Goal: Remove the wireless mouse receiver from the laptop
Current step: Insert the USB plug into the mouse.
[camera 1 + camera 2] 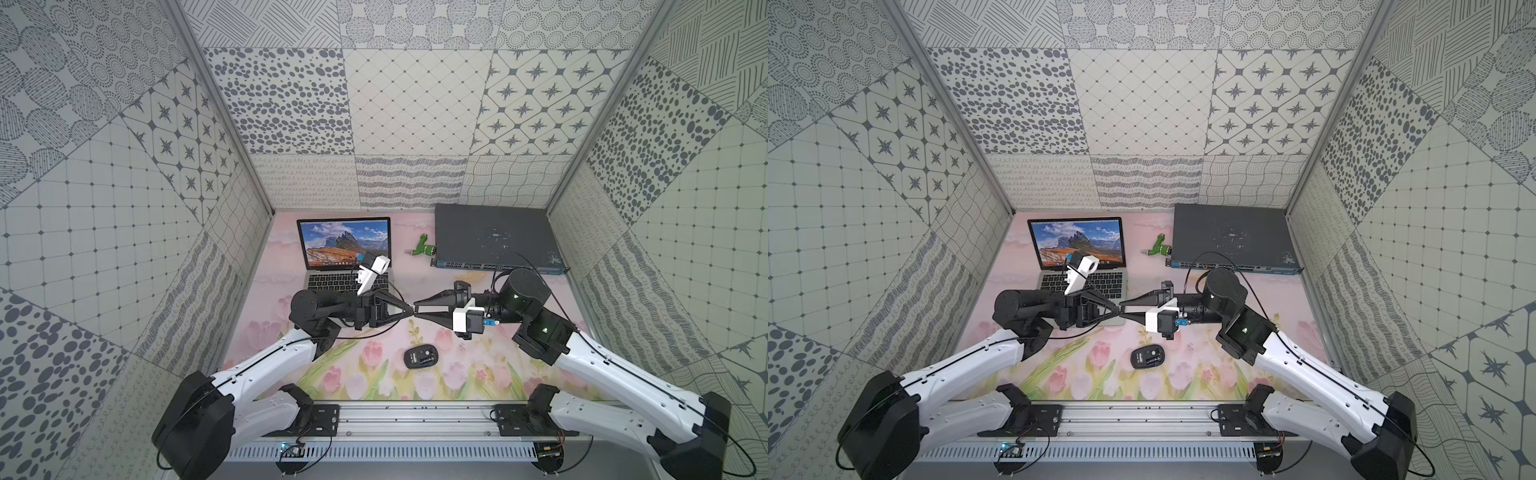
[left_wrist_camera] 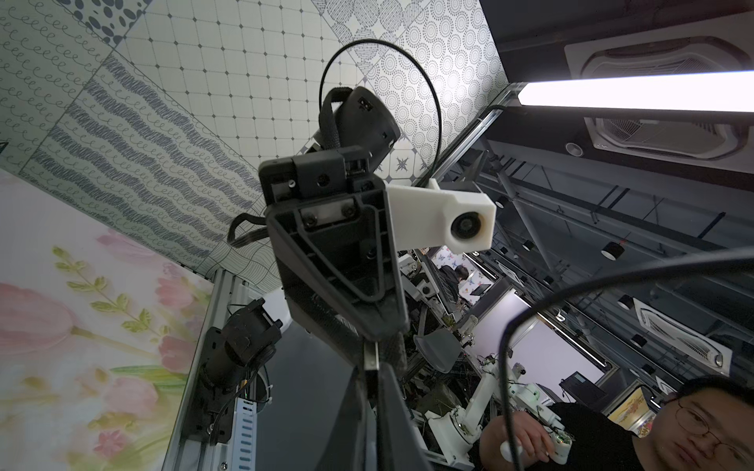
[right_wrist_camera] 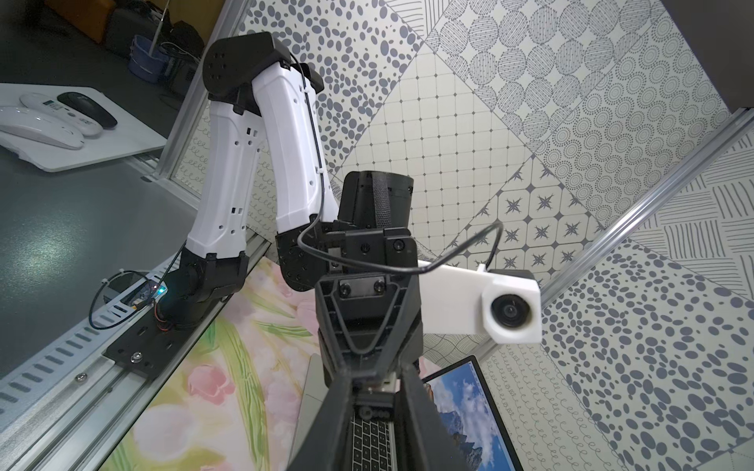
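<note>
Slim silver-grey laptop [image 1: 345,245]: near right corner hidden behind the black left gripper [image 1: 409,311]!
Tiny dark wireless mouse receiver [image 2: 371,355]: only a sliver shows, shape unclear.

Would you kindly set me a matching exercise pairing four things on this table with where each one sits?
Things:
1 laptop
2 mouse
3 green stick
4 network switch

Places:
A far right corner
B near side, middle, alone
C far left, lid open
D between laptop and switch

Pairs: 1-C; 2-B; 3-D; 4-A
</note>
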`<action>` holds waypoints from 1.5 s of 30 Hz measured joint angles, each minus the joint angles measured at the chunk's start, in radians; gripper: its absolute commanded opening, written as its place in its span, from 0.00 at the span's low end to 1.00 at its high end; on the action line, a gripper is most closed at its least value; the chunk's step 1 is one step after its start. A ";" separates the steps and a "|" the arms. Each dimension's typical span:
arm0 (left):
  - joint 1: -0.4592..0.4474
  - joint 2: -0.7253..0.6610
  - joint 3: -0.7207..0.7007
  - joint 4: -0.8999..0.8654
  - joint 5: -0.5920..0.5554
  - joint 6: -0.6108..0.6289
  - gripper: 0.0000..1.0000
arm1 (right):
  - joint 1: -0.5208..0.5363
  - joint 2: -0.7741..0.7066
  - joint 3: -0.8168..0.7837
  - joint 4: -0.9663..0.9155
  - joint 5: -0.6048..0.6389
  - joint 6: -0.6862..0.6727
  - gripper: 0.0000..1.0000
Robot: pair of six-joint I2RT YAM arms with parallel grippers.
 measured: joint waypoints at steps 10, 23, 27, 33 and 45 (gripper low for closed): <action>0.000 -0.004 0.000 0.000 0.000 0.000 0.00 | 0.000 -0.003 0.000 -0.012 0.017 -0.018 0.21; 0.000 -0.005 0.000 -0.001 0.000 0.001 0.00 | 0.002 -0.011 0.000 -0.024 0.029 -0.036 0.08; -0.001 -0.005 -0.001 0.002 0.000 0.003 0.55 | 0.004 -0.017 0.000 -0.036 0.034 -0.040 0.06; 0.043 -0.017 -0.035 -0.050 -0.009 0.037 0.72 | 0.004 -0.060 0.004 -0.151 0.092 -0.039 0.06; -0.181 -0.003 0.048 -0.895 -0.452 0.789 0.76 | 0.003 -0.226 0.013 -0.690 0.292 0.053 0.08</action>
